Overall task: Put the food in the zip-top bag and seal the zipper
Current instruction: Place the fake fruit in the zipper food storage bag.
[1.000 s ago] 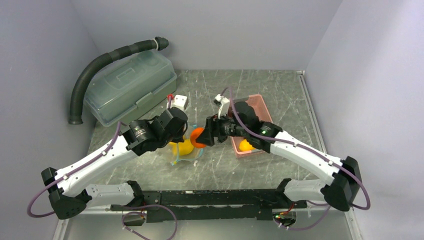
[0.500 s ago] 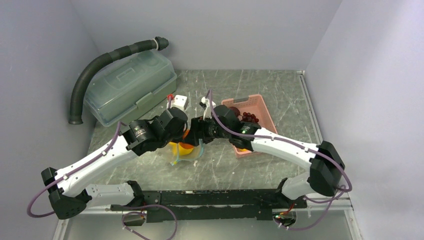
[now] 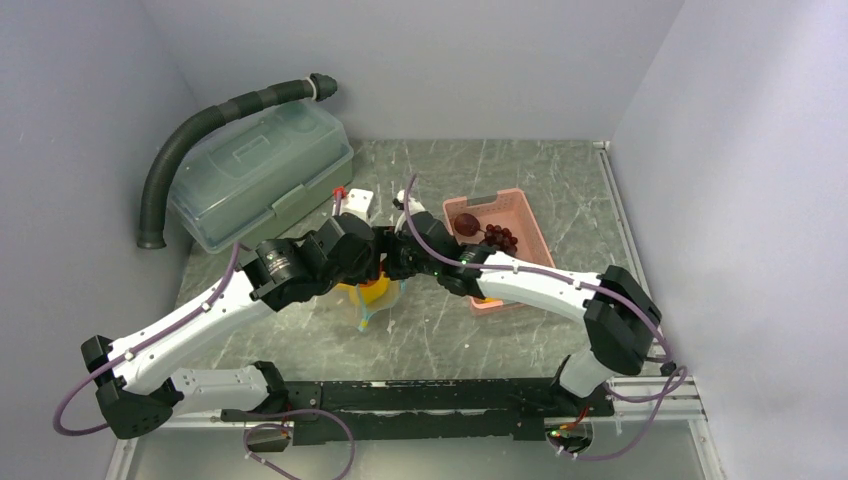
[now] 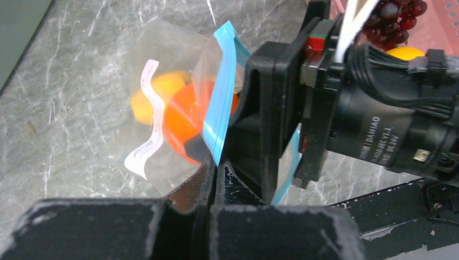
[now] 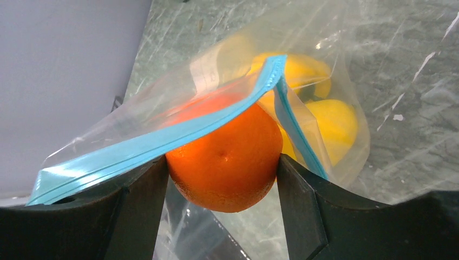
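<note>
one orange (image 5: 219, 154) is gripped by the right gripper (image 5: 223, 184) in the mouth of the one zip-top bag (image 4: 162, 49) mid-table, its zipper (image 4: 219, 97) pinched tight by the left gripper (image 4: 216, 168), two yellow pieces (image 5: 335, 127) inside, the pink basket (image 3: 520, 215) just beside holding one grape bunch (image 3: 500, 237), one dark round fruit (image 3: 467, 223) and one yellow piece (image 4: 406, 52).

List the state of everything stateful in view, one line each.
left gripper: shut on zip-top bag mouth edge
right gripper: gripping orange
zip-top bag: open, mouth held up
zipper: unsealed, draped over orange
orange: partway through bag mouth
two yellow pieces: inside bag
third yellow piece: in pink basket
grape bunch: in basket
reddish-purple fruit: in basket
lidded box: lid closed
</note>
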You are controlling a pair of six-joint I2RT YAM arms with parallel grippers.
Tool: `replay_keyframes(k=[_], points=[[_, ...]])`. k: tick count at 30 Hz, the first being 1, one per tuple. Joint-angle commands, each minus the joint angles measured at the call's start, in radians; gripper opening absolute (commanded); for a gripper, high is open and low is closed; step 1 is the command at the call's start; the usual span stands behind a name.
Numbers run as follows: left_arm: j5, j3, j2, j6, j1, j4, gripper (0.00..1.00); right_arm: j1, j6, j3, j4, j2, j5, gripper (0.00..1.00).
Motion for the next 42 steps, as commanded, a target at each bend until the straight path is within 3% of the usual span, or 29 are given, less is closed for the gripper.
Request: replay_keyframes(k=[1, 8, 14, 32, 42], points=[[0.015, 0.045, -0.025, -0.003, 0.003, 0.016, 0.01, 0.010, 0.059, 0.061, 0.087, 0.035, 0.071, 0.58], [0.014, 0.048, -0.031, -0.006, 0.003, 0.006, 0.01, 0.018, 0.074, 0.108, 0.100, 0.101, 0.067, 0.83], [-0.005, 0.041, -0.047, -0.012, 0.003, -0.009, 0.02, 0.021, 0.067, 0.095, 0.104, 0.091, 0.056, 0.92], [-0.051, 0.036, -0.081, -0.016, 0.002, -0.032, 0.02, 0.023, 0.016, -0.007, 0.027, -0.114, 0.070, 0.88], [-0.055, 0.038, -0.082, -0.015, 0.003, -0.040, 0.03, 0.024, -0.032, -0.053, -0.114, -0.265, 0.145, 0.84]])
